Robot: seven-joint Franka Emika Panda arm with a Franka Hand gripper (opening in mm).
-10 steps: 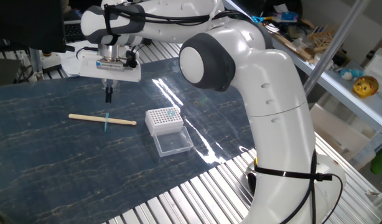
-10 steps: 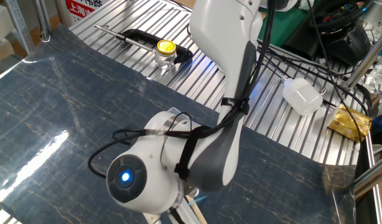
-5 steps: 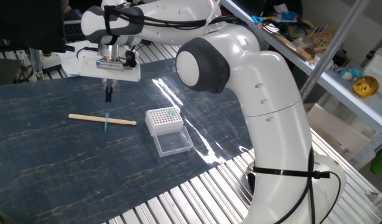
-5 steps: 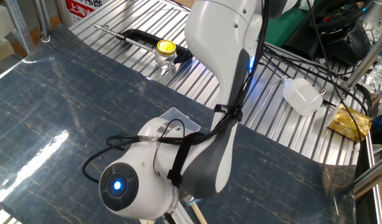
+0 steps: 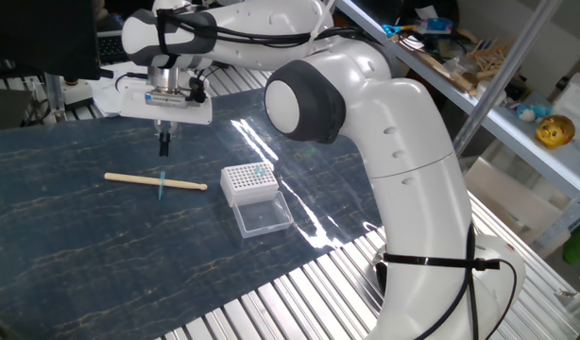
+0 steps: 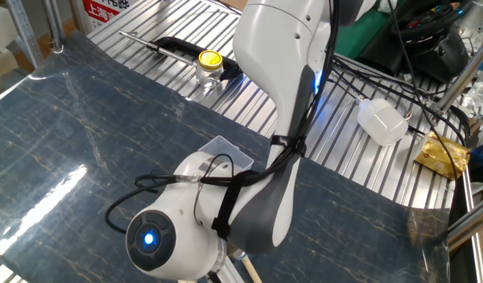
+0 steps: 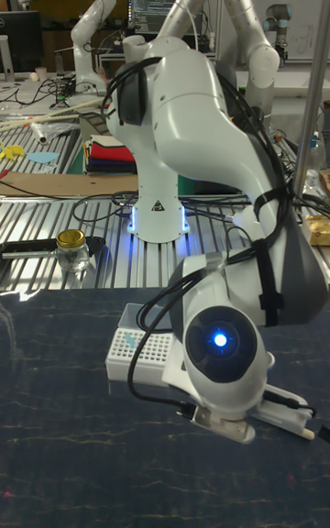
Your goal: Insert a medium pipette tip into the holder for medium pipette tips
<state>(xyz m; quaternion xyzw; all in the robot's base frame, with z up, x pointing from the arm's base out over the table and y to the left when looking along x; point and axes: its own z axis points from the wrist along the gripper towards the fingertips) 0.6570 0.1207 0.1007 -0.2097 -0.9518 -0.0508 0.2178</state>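
While hovering above the medium pipette tip (image 5: 163, 184) | my gripper (image 5: 164, 147) nearly closed, holding nothing | holder (image 5: 248, 182) lid open

holder (image 7: 137, 351) partly behind arm (image 7: 220, 345)

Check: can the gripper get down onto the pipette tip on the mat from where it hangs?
Probably yes. The gripper hangs above the medium pipette tip, with nothing between them. The tip lies across the wooden stick, which may crowd the jaws.
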